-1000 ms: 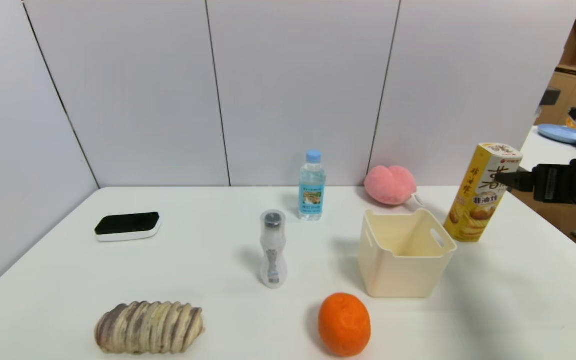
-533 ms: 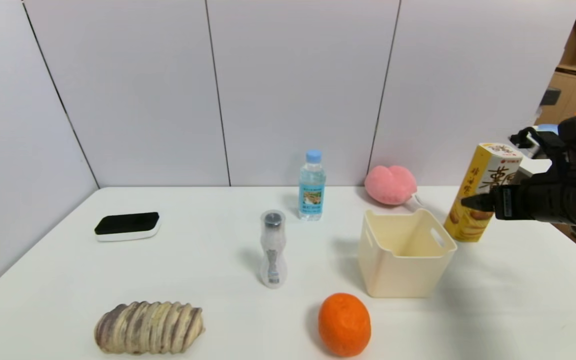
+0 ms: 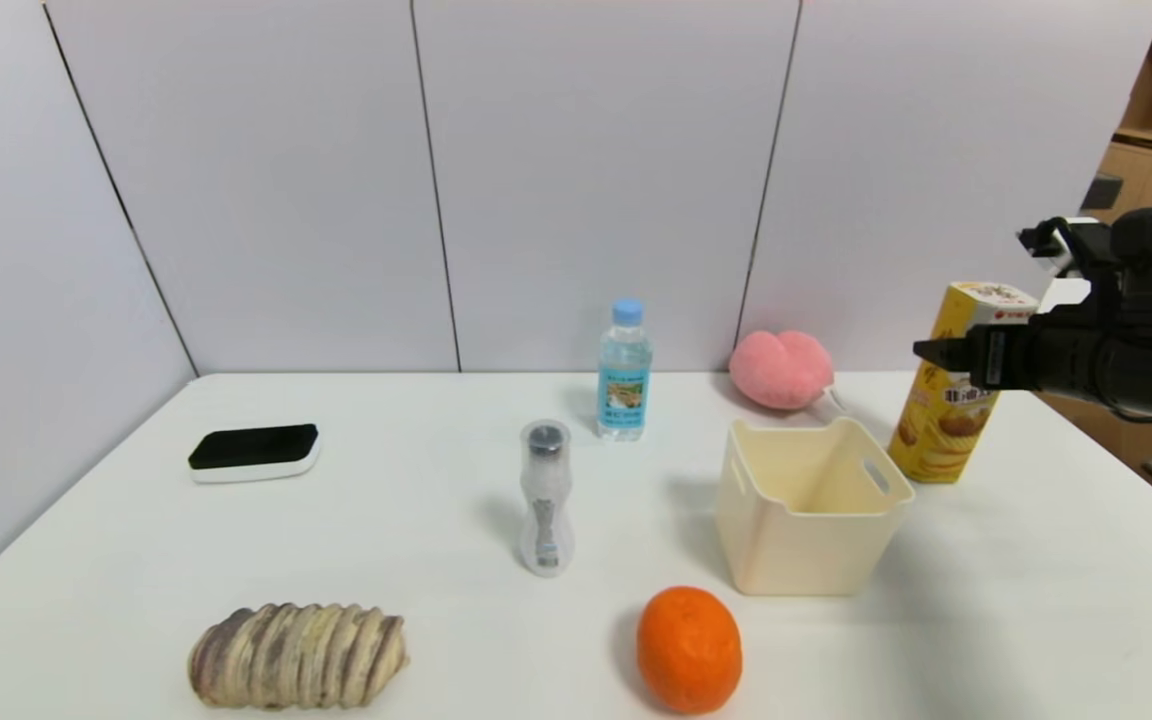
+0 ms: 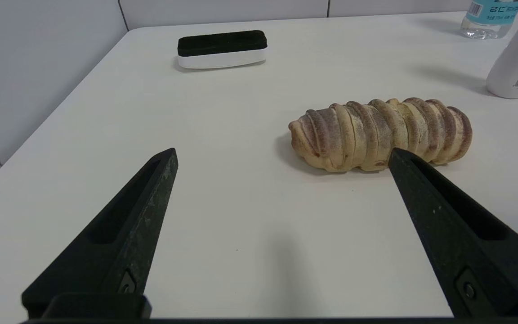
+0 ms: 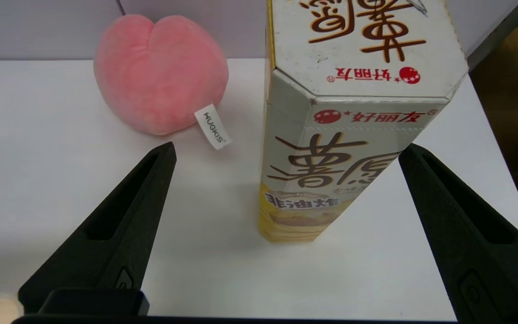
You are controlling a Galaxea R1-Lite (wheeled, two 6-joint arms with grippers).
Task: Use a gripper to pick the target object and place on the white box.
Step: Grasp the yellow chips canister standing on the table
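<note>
One yellow chip carton [image 3: 958, 385] is seen upright near the far right edge of the surface [image 3: 436, 520], just beside one white box [image 3: 806, 510] and apart from it. The right hand [image 5: 286, 157] is held level at the carton's upper part, its fingers spread wide with the carton between them and unclamped. Bare surface is left in front of the carton. One pink plush peach [image 3: 782, 369] is placed behind the box. The left hand [image 4: 281, 157] is parked low, fingers apart, near one bread loaf [image 4: 380, 133].
</note>
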